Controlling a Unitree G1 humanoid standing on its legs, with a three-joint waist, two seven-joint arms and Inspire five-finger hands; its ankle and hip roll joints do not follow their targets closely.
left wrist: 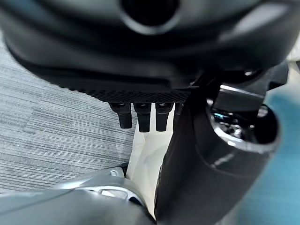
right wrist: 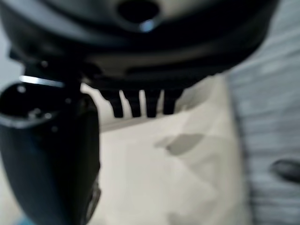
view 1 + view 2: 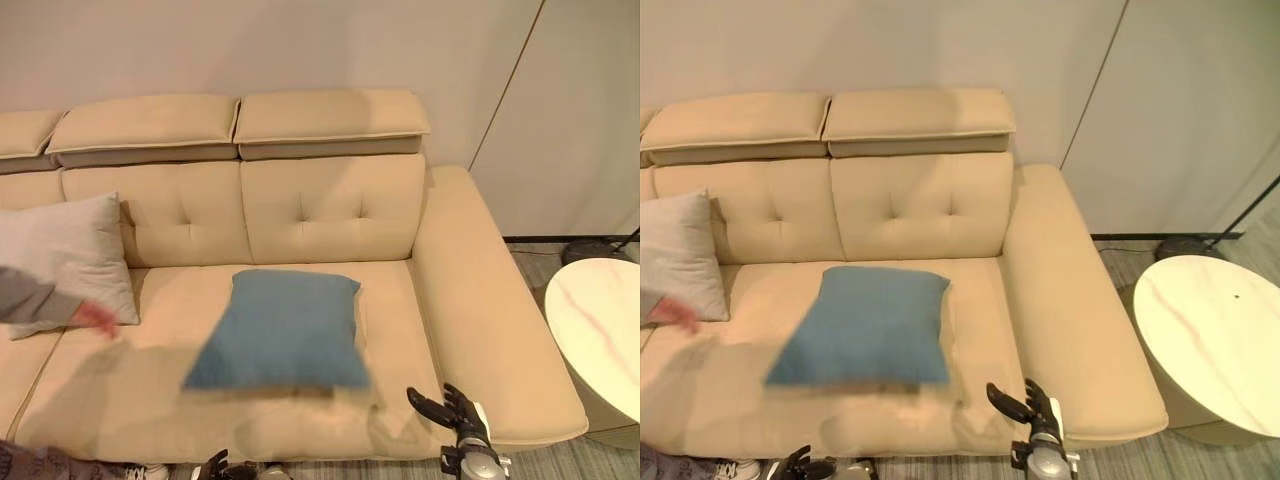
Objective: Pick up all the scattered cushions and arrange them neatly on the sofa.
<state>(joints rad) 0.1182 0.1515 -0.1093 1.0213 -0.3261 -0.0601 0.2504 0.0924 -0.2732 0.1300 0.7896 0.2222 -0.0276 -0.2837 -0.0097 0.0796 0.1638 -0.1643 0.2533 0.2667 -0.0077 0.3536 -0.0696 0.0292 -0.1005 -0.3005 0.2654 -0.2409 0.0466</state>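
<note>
Tufted beige sofa [image 3: 330, 210] holds a soft square blue cushion [image 3: 283, 330].

Count taken — one beige sofa [image 3: 470, 290]. Two cushions were on it: one blue cushion [image 3: 283, 330], one light grey cushion [image 3: 70, 255]. One round white table [image 3: 600, 330] stood beside it. Two robot hands — left hand [image 3: 213, 466], right hand [image 3: 452, 408]. One person's hand [image 3: 95, 318].

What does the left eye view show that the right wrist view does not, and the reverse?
Left eye view: a grey cushion against the backrest, a person's hand, a round white table. Right wrist view: straight fingers from very close, holding nothing. Both: the right robot hand, the beige sofa, the grey floor.
</note>
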